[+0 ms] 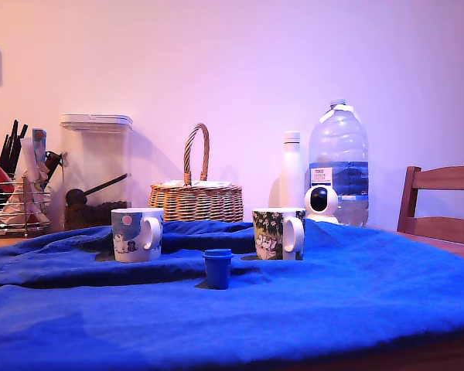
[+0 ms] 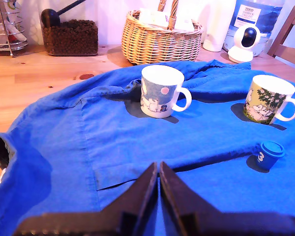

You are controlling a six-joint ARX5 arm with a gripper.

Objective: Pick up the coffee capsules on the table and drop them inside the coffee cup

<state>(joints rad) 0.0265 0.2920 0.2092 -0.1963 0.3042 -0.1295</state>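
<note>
Gripper [image 2: 159, 172] is pressed shut, fingertips meeting, nothing between them, hanging above the blue cloth [image 2: 113, 137]; it only shows in the wrist view. One dark blue capsule [image 1: 217, 268] stands on the cloth with its flanged rim up, in front of and between the two mugs in the exterior view, apart from both. A second capsule isn't visible in either view. Mug with pale blue print [image 1: 136, 234] sits on the exterior view's left, the floral mug [image 1: 278, 233] on the exterior view's right, both upright, handles facing the exterior view's right. Cloth is rumpled, folds running across it, draped over a wooden table [image 2: 34, 73] whose bare top shows past the cloth edge. Behind the mugs: wicker basket [image 1: 196, 199] with a hoop handle, clear canister [image 1: 95, 171] holding coffee beans and a scoop, wire rack [image 1: 15, 197] with utensils, white bottle [image 1: 292, 169], large water jug [image 1: 339, 161], small white camera [image 1: 322, 202]. Wooden chair [image 1: 441, 202] at the exterior view's right. Plain wall [image 1: 240, 62] behind, pinkish light.
</note>
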